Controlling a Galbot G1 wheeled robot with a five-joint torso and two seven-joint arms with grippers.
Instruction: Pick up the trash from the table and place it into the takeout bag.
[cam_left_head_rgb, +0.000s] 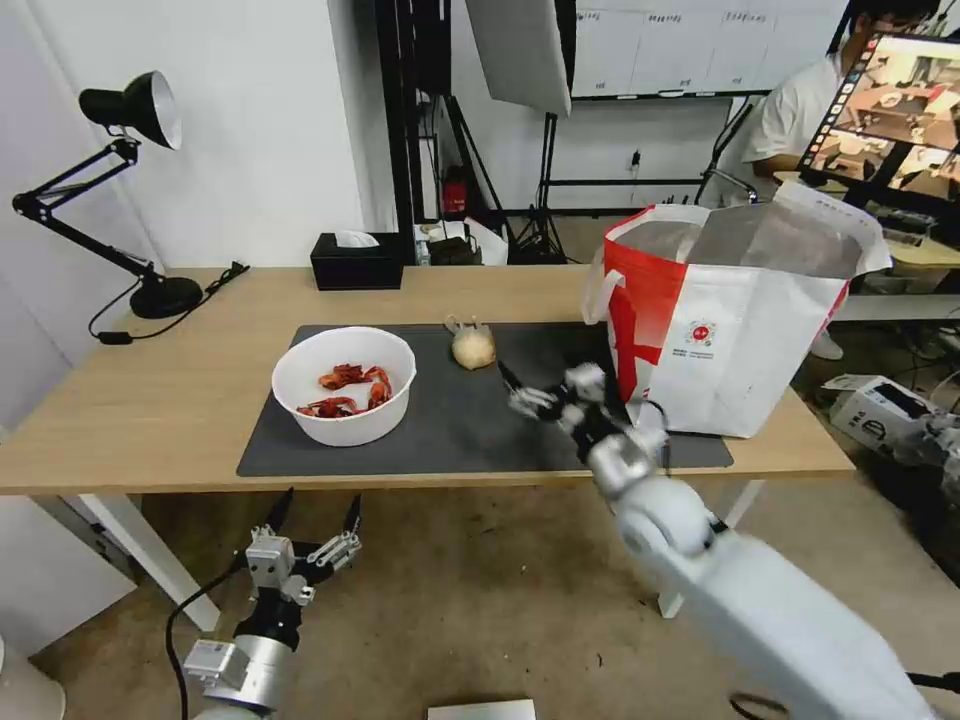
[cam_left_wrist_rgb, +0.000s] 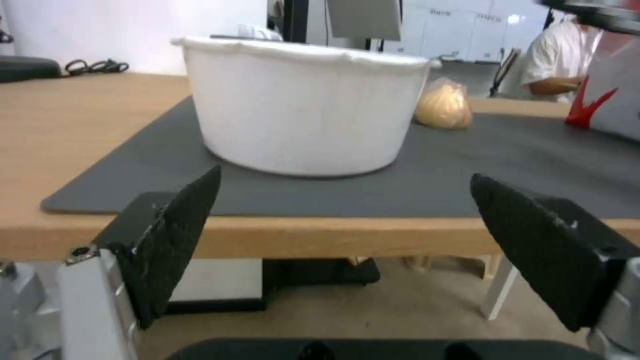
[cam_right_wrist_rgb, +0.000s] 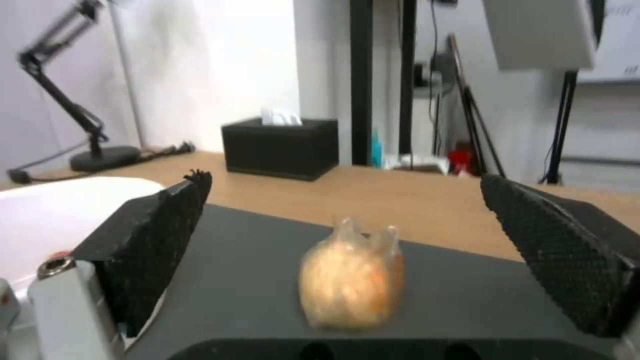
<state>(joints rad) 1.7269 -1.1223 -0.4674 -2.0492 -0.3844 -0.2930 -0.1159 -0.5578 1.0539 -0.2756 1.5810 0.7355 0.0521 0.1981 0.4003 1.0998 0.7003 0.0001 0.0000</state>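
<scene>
Approach to the knotted bundle (cam_left_head_rgb: 473, 347) on the desk's (cam_left_head_rgb: 150, 400) grey mat (cam_left_head_rgb: 450, 430): right gripper (cam_left_head_rgb: 522, 393), jaws spread and empty, should straddle it squarely before closing. Bowl of shells (cam_left_head_rgb: 344, 384) stands left; takeout bag (cam_left_head_rgb: 730, 330) close right, crowding the arm. Left gripper (cam_left_head_rgb: 316, 524) hangs released below the near edge.

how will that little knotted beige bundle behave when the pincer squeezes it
The bundle looks like thin tied plastic, so probably soft and light. Its rounded body may roll on the mat. The open right pincer should close gently.
</scene>
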